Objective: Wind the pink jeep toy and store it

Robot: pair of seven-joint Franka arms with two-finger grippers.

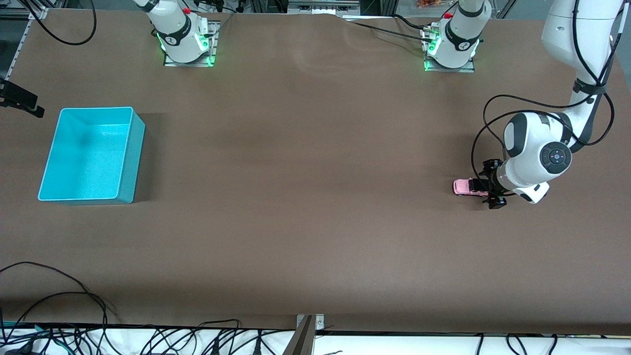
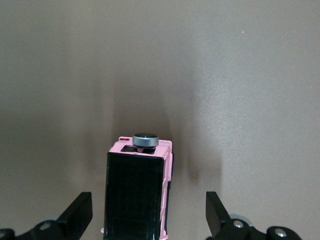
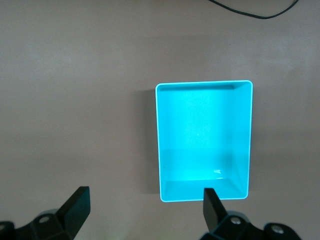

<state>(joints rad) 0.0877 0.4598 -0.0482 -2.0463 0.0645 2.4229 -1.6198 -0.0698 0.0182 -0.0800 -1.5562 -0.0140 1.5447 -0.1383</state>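
The pink jeep toy [image 1: 463,187] stands on the brown table at the left arm's end, its black roof [image 2: 135,195] toward my left gripper. My left gripper [image 1: 489,187] is low at the jeep's front and open, with a finger on each side of the jeep [image 2: 142,150] and a gap on both sides. A grey round spare wheel sticks out from the jeep's rear. My right gripper [image 3: 145,212] is open and empty, high above the table by the teal bin [image 3: 202,140]. It is at the left edge of the front view.
The teal bin [image 1: 88,158] is empty and stands at the right arm's end of the table. Cables lie along the table edge nearest the front camera [image 1: 148,335]. My black right gripper hangs over the table near the bin.
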